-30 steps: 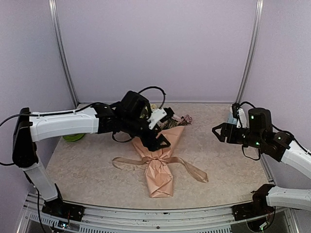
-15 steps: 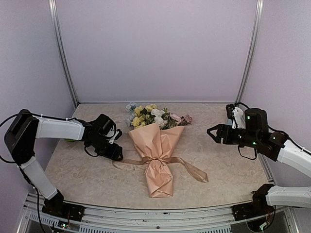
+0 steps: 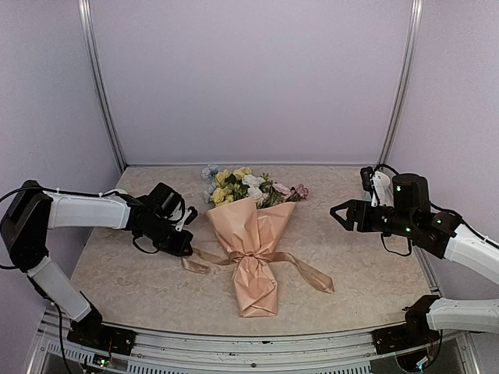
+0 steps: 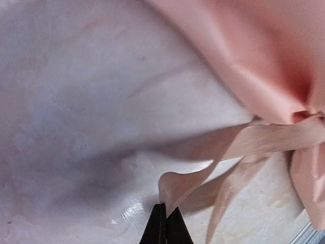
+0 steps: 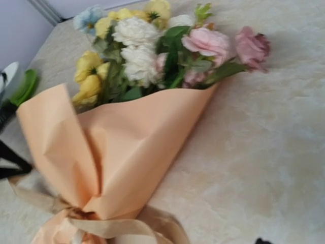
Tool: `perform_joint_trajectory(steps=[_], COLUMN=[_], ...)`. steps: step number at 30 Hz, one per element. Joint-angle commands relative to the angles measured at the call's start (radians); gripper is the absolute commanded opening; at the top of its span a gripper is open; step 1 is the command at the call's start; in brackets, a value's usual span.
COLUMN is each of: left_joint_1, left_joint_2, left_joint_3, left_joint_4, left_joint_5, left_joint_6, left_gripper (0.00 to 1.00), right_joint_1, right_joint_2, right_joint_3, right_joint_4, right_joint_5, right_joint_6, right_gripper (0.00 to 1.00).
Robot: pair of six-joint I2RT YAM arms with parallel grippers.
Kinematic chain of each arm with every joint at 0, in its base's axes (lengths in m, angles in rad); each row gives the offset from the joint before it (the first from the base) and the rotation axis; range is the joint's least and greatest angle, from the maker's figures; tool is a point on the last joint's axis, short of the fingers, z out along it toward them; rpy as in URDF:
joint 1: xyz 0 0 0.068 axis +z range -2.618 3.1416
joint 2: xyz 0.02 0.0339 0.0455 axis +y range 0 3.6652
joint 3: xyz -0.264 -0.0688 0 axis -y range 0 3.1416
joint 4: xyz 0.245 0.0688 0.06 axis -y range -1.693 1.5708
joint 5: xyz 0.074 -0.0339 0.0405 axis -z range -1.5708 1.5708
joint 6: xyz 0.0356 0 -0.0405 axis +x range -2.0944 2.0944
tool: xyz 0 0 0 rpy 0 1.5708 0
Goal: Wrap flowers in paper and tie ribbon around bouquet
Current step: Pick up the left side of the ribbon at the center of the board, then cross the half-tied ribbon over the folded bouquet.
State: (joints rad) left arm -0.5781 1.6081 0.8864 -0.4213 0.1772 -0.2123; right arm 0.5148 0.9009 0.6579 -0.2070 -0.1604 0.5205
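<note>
Already the bouquet lies wrapped in the middle of the table, blooms pointing away from the arm bases. The flowers spill from the wide mouth of the paper, and the ribbon is knotted around the bouquet's narrow waist, one tail trailing to each side of it.

The left gripper sits low, just left of the bouquet's waist. Its jaws are clenched on the end of the left tail, which rises in a soft fold from the fingertips in the left wrist view. The right gripper hangs well to the right of the bouquet, above the table, jaws spread and holding nothing.

The ribbon looks thin, limp and slightly slick, so it is likely to slide out of a light pinch or twist as it is drawn. A grip near the tail's end, pulled straight away from the bouquet, should tighten the knot best. The paper seems stiff enough to hold its cone but would crease or dent easily, and the bundle appears light enough to skid toward a one-sided pull. The waist looks like the safest place to brace it, never the blooms.
</note>
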Motion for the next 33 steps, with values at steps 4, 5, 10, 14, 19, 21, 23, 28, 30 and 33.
perform_joint_trajectory(steps=[4, 5, 10, 14, 19, 21, 23, 28, 30, 33], left_joint_1=[-0.243, -0.271, -0.311, -0.327, -0.345, -0.348, -0.348, -0.350, -0.350, -0.350], left_joint_2=[-0.295, -0.312, -0.333, -0.319, -0.289, -0.285, -0.285, -0.284, -0.285, -0.289], left_joint_3=[0.140, 0.152, 0.172, 0.176, 0.184, 0.181, 0.176, 0.163, 0.161, 0.156], left_joint_4=[0.069, 0.093, 0.158, 0.206, 0.246, 0.247, 0.251, 0.270, 0.269, 0.262], left_joint_5=[-0.006, 0.011, 0.107, 0.182, 0.227, 0.231, 0.234, 0.254, 0.256, 0.257], left_joint_6=[0.146, 0.158, 0.180, 0.177, 0.164, 0.161, 0.156, 0.146, 0.145, 0.150], left_gripper=[0.00, 0.00, 0.00, 0.00, 0.00, 0.00, 0.00, 0.00, 0.00, 0.00], right_joint_1=[0.007, 0.024, 0.251, 0.337, 0.440, 0.465, 0.476, 0.484, 0.485, 0.485], right_joint_2=[0.055, 0.075, 0.251, 0.419, 0.584, 0.646, 0.683, 0.724, 0.731, 0.735], right_joint_3=[-0.001, 0.014, 0.150, 0.244, 0.302, 0.314, 0.314, 0.287, 0.286, 0.287], right_joint_4=[0.228, 0.267, 0.271, 0.283, 0.358, 0.377, 0.419, 0.554, 0.579, 0.567], right_joint_5=[-0.362, -0.414, -0.360, -0.348, -0.271, -0.235, -0.211, -0.156, -0.123, -0.050], right_joint_6=[-0.030, -0.038, -0.230, -0.305, -0.347, -0.344, -0.326, -0.270, -0.257, -0.252], right_gripper=[0.73, 0.72, 0.73, 0.72, 0.70, 0.68, 0.63, 0.52, 0.44, 0.36])
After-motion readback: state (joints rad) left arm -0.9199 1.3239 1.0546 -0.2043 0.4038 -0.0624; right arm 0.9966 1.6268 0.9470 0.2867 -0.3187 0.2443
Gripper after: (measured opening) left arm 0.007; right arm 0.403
